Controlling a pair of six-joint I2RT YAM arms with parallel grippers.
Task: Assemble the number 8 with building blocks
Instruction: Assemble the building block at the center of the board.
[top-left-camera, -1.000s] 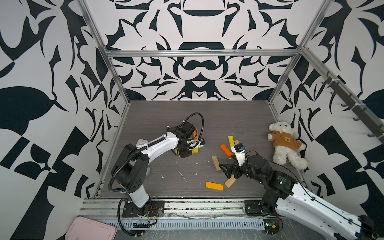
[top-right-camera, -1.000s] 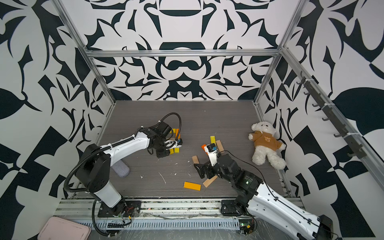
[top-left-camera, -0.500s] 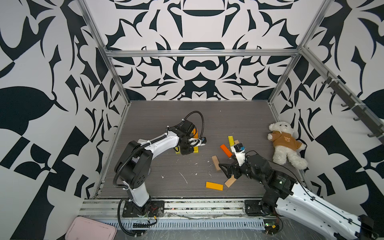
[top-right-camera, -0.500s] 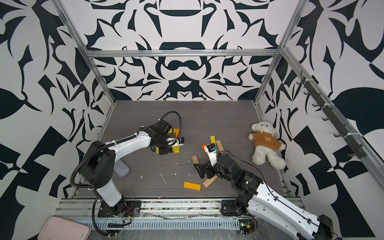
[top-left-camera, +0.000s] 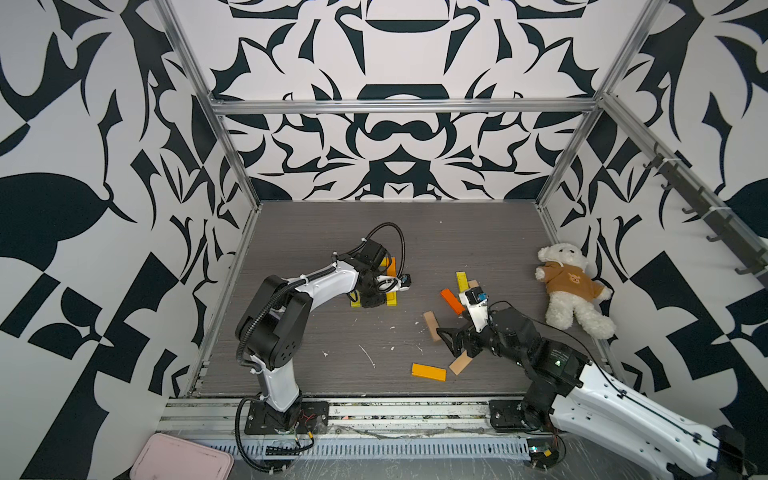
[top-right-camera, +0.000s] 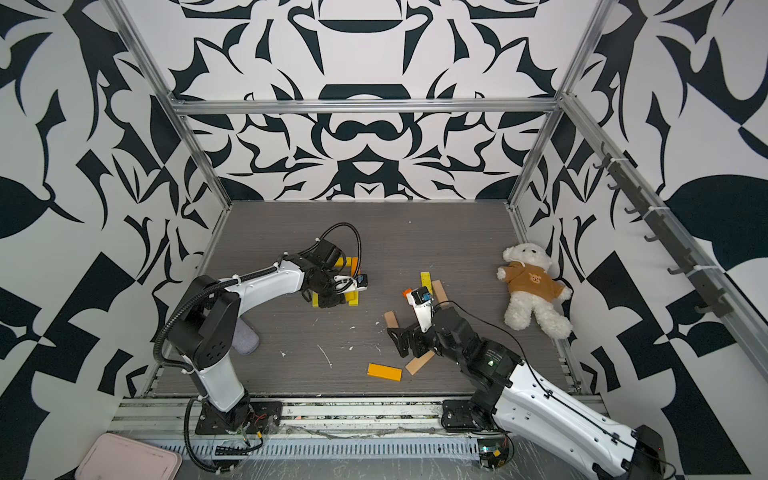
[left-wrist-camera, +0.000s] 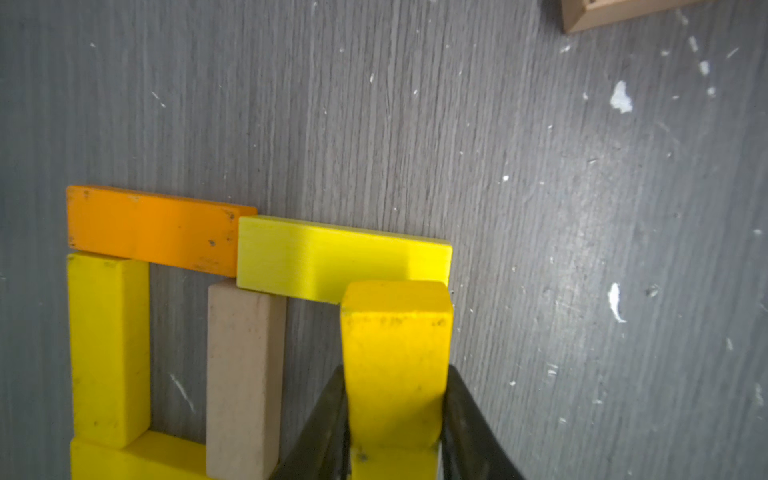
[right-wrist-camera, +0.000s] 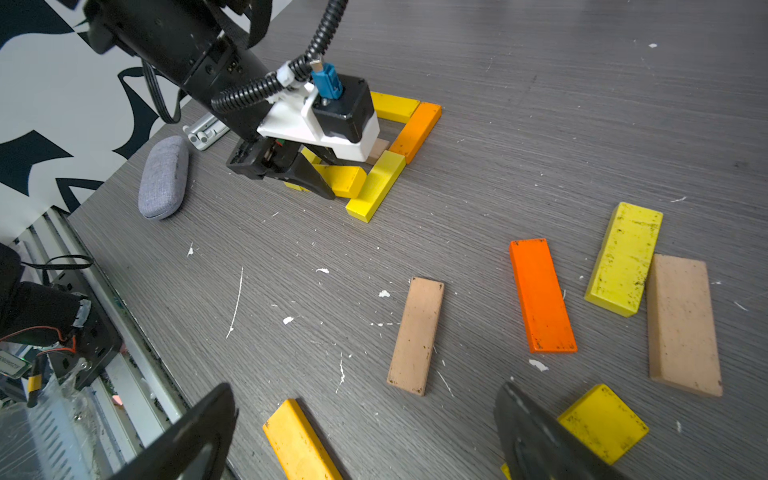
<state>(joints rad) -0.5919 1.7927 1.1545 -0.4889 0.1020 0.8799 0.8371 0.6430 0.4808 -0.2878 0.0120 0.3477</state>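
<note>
Grey tabletop (left-wrist-camera: 498, 166); left fingers (left-wrist-camera: 465, 428) pinch a yellow block (left-wrist-camera: 395, 353).

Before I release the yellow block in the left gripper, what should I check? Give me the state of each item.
1. Grip: left gripper shut on the yellow block: ok.
2. Corner: its free end against the bright yellow block: ok.
3. Seating: yellow block flat on the table: cannot tell.
4. Gripped end meeting another block: cannot tell, the gripper hides it.
5. Clearance: right gripper open, apart from the figure: ok.
</note>
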